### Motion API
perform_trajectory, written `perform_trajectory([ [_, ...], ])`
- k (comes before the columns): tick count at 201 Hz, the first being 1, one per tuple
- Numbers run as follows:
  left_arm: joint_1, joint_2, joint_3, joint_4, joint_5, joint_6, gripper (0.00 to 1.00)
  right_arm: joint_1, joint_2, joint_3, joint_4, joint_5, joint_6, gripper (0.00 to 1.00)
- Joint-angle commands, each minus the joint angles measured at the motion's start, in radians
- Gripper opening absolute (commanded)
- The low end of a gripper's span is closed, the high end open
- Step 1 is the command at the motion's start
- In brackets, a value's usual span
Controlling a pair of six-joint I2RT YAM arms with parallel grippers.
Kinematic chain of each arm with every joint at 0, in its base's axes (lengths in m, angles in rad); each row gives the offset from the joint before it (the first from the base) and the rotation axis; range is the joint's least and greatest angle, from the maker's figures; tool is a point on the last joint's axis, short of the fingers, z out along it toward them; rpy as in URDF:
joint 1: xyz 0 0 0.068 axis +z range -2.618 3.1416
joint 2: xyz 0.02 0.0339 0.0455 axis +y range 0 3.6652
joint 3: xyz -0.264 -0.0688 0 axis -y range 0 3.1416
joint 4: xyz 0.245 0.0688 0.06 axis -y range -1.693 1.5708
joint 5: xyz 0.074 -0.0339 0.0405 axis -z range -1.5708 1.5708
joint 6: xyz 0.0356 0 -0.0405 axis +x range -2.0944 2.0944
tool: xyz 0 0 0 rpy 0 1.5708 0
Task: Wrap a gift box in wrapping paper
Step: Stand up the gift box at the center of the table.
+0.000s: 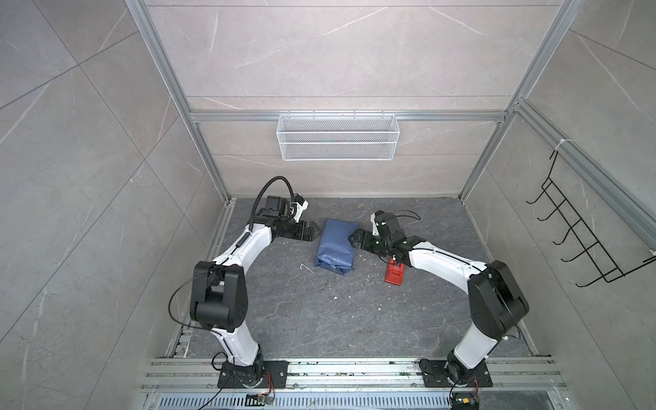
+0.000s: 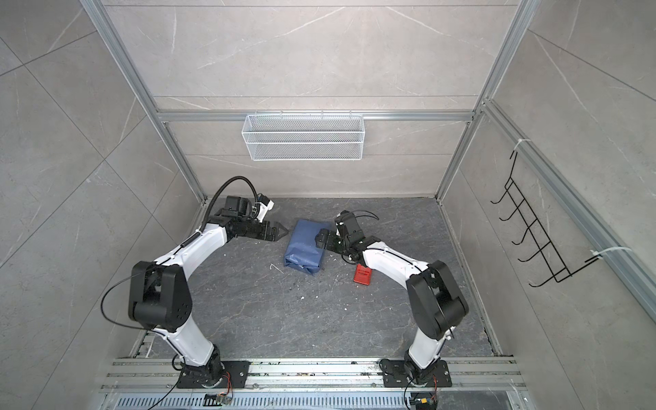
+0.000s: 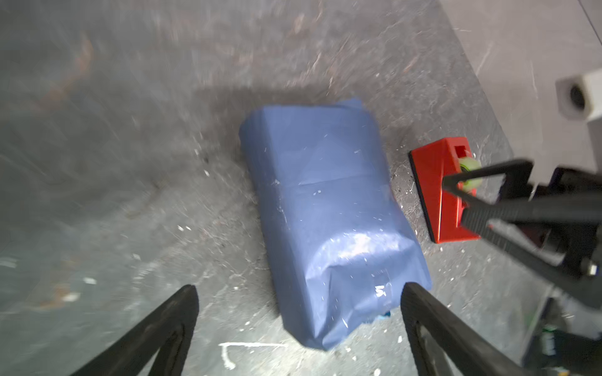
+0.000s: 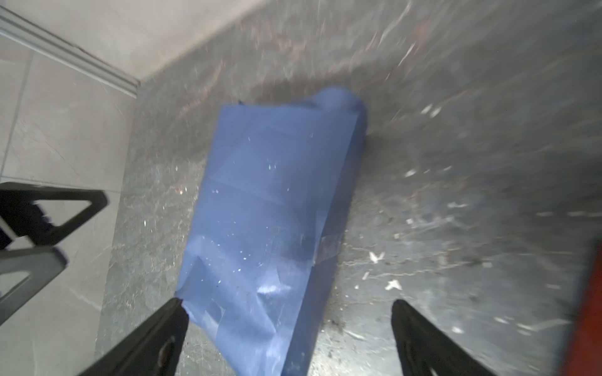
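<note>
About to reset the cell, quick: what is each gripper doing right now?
Left gripper: open, holding nothing.
Right gripper: open, holding nothing.

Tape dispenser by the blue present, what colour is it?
The tape dispenser is bright red. The left wrist view shows it best.

Wrapped present [image 1: 336, 246] lies on the table [image 1: 319, 319], tape dispenser [image 1: 393, 276] to its right
</note>
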Motion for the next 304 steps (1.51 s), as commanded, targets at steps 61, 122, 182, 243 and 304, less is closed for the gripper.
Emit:
perform_trajectory([
  [61,0.001,0.277,0.141,0.127,0.440,-0.318,1.00,-0.005,0.241,0.240,-0.034,-0.168,0.031,0.94],
  [122,-0.004,0.177,0.042,0.316,0.518,-0.464,0.99,-0.004,0.191,0.261,-0.011,-0.226,0.023,0.88],
  [182,-0.038,0.027,-0.079,0.443,0.536,-0.498,0.94,0.001,0.036,0.196,-0.050,-0.227,-0.062,0.86],
  [243,-0.040,-0.116,-0.258,0.441,0.474,-0.404,0.93,0.046,-0.114,0.001,-0.043,-0.143,-0.134,0.85],
  [304,-0.030,-0.276,-0.314,0.222,0.353,-0.223,1.00,0.085,-0.230,-0.156,-0.080,-0.060,-0.138,0.87],
])
